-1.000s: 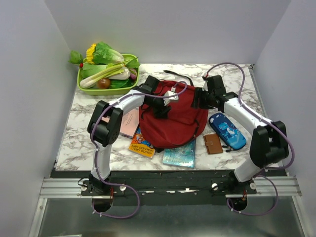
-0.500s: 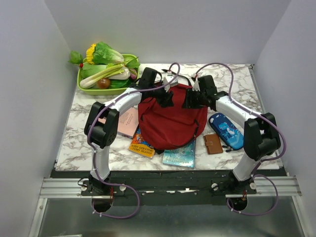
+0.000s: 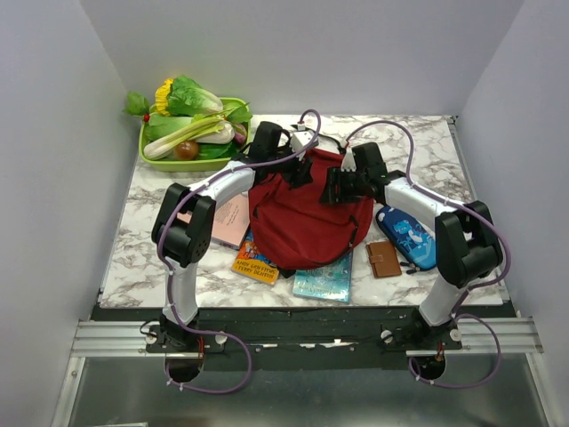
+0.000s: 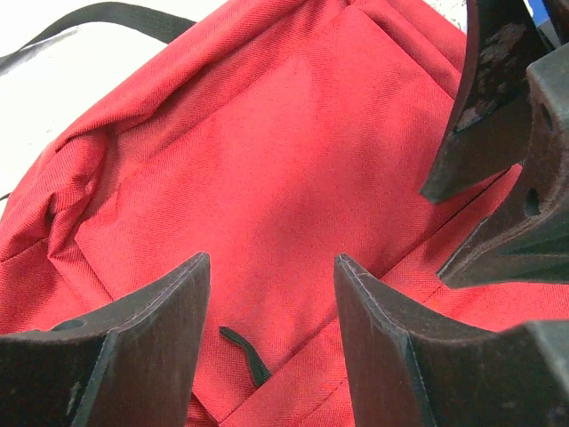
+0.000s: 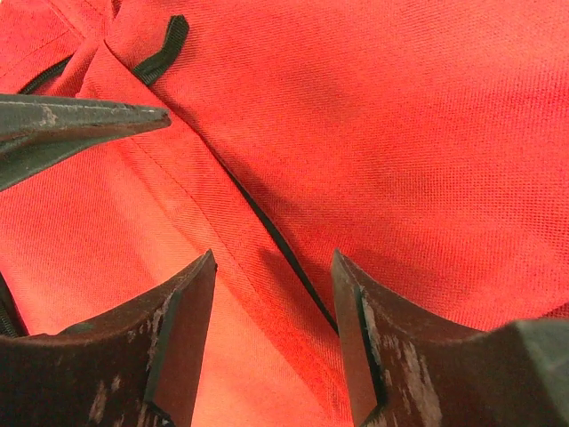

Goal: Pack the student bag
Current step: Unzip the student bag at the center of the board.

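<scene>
Both arms bent inward over the student bag (image 3: 307, 227), centre of frame.
Left gripper (image 3: 300, 173) and right gripper (image 3: 332, 189) meet over its upper part, jaws apart, nothing held. Books (image 3: 324, 279) lie at the bag's lower edge, with a blue pencil case (image 3: 409, 236) to its right.

One student bag (image 3: 307, 222), three books (image 3: 323, 280) (part hidden), one pencil case (image 3: 411, 236), one wallet (image 3: 384, 259), one tray (image 3: 169, 164).

The table (image 3: 142, 236) bears a vegetable tray (image 3: 148, 163), notebook (image 3: 233, 221), orange book (image 3: 255, 263), teal book (image 3: 324, 280), wallet (image 3: 384, 259) and pencil case (image 3: 409, 236).
</scene>
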Controlling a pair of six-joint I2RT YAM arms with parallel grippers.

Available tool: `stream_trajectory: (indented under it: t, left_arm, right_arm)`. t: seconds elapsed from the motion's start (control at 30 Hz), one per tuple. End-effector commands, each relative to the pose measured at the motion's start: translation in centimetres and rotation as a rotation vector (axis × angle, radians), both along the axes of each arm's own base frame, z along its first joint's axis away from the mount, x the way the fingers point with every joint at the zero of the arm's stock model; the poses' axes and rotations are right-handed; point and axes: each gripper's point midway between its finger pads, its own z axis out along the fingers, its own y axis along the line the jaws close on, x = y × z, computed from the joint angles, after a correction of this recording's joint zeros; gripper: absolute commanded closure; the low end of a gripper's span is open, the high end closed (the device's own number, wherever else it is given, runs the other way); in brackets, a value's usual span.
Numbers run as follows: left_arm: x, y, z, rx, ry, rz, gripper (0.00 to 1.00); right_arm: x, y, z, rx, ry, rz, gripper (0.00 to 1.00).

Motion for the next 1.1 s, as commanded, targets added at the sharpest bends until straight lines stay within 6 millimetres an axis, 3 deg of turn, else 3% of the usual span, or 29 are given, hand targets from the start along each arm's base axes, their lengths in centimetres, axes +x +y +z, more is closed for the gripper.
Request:
stream_trajectory:
  t: [0.0,0.13,0.27,0.57,0.8,1.07]
  left_arm:
    - [-0.2,0.3,-0.3,0.010,0.019,0.019,0.35]
    - [-0.2,0.4,-0.2,0.008,0.020,0.022,0.35]
    - [0.0,0.3,-0.1,0.003,0.009,0.023,0.35]
    - [-0.6,-1.4,-1.6,0.001,-0.006,-0.029,0.34]
    - [-1.6,-1.9,-2.9,0.037,-0.012,-0.076,0.34]
    - [-3.4,-0.8,-4.5,0.125,-0.018,-0.176,0.34]
  right_arm:
    - [-0.2,1.1,-1.0,0.037,0.006,0.059,0.36]
    - [-0.9,1.9,-1.1,0.081,0.022,0.106,0.39]
    - [-2.2,2.9,0.2,0.155,0.024,0.170,0.47]
    - [-5.5,2.6,2.0,0.201,0.003,0.223,0.52]
    - [-7.1,1.9,0.9,0.185,0.029,0.220,0.54]
    - [-8.6,0.9,-1.7,0.149,0.081,0.189,0.55]
